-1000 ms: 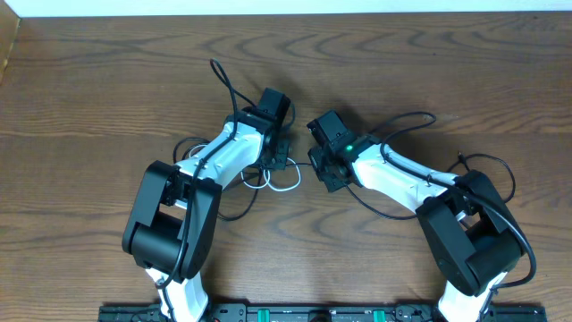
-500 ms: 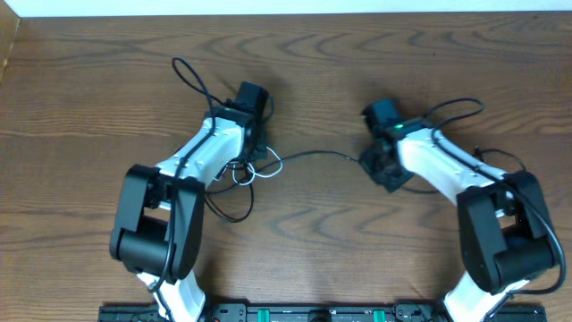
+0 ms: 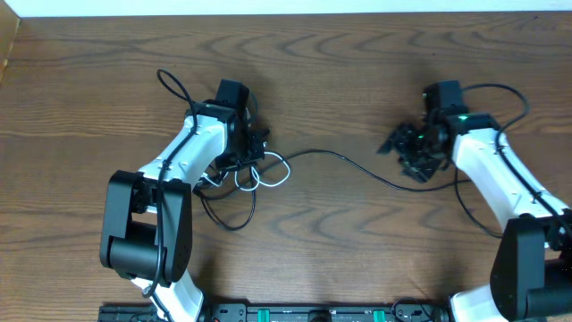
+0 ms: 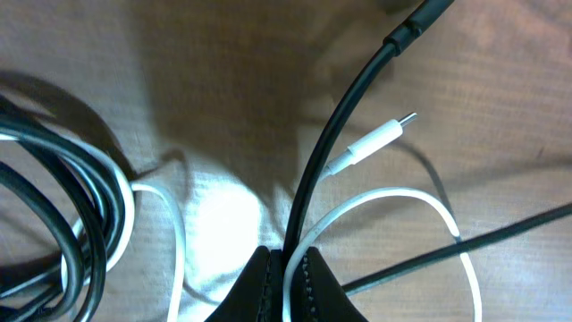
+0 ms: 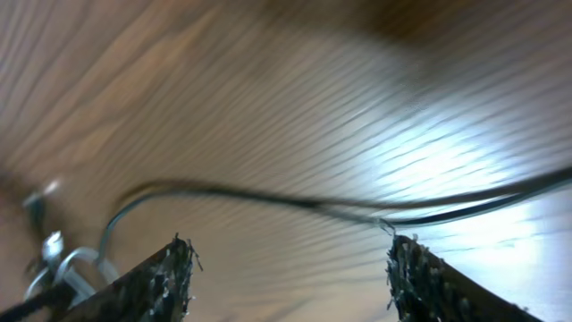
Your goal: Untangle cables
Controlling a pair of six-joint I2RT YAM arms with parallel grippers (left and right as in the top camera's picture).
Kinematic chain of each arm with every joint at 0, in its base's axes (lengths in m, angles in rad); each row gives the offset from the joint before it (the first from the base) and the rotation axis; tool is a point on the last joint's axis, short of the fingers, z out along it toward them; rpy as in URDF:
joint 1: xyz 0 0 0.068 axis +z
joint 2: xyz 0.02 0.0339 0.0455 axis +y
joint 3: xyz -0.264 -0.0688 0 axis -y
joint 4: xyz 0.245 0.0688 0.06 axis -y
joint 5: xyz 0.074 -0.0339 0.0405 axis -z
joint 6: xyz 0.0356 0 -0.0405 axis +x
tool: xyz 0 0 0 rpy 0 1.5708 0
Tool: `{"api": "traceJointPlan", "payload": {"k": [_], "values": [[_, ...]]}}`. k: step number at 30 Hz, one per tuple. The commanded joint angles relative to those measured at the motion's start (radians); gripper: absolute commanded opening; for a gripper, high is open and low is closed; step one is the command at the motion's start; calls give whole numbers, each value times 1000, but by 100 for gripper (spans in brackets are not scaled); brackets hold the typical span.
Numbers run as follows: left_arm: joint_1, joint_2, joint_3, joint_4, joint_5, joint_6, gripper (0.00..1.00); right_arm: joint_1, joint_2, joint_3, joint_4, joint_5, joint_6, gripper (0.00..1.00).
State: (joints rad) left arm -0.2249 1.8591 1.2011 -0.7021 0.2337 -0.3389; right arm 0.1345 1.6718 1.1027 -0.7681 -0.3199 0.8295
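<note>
Open passage is offered by the bare wood of the table (image 3: pixel 357 54) along the far edge and across the near middle. The gap between the 2 arms is crossed by the black cable (image 3: pixel 349 161), strung from the left gripper (image 4: pixel 288 266) toward the right gripper (image 5: pixel 295 268). Beside the left gripper, the surface is crowded by white cable (image 3: pixel 279 174) loops and coiled black cord.

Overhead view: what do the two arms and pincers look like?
Each arm has white link shells between bulky black joint housings, with thick black wires looping alongside. A green light glows by the right pincer; the left pincer has ridged black fingers.
</note>
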Motion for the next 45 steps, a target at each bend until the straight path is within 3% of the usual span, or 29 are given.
{"api": "traceJointPlan", "payload": {"k": [1,4,13,15,17,18,19,21,22,24,26,29,32,40,42,44,45], "values": [[-2,-16,-8,-28,-12,16,8,89,19,-5,37,-83,31,72],[-2,-16,-8,-34,-84,16,8,169,44,-5,96,-107,102,71],[-2,-16,-8,-35,-89,16,8,391,195,-5,504,-150,380,62],[-2,-16,-8,-37,-89,16,8,417,230,-5,565,-150,401,59],[-2,-16,-8,-40,-89,16,8,439,259,-5,628,-151,380,49],[-2,-16,-8,-42,-89,16,8,444,261,-5,634,-152,357,51],[-2,-16,-8,-42,-88,16,25,447,260,-5,634,-155,283,56],[0,-18,-8,-43,-84,16,33,446,246,-5,638,-146,172,41],[1,-22,-5,-48,-76,16,40,446,237,-5,637,-128,134,38],[9,-41,20,-65,-25,16,53,445,206,-5,638,-98,32,40],[16,-64,34,-66,2,15,55,439,175,-1,637,-100,-60,43],[30,-122,37,-63,18,-43,57,433,129,2,638,-132,-185,49],[46,-165,37,-59,18,-71,57,455,127,2,628,-144,-203,54],[154,-223,37,-79,18,-161,57,554,127,2,652,-90,-263,55],[204,-223,37,-87,21,-176,57,573,127,2,652,-75,-261,62],[238,-223,37,-94,22,-177,58,581,127,2,652,-76,-259,77],[248,-223,37,-99,21,-180,58,582,127,2,652,-76,-259,77]]}}
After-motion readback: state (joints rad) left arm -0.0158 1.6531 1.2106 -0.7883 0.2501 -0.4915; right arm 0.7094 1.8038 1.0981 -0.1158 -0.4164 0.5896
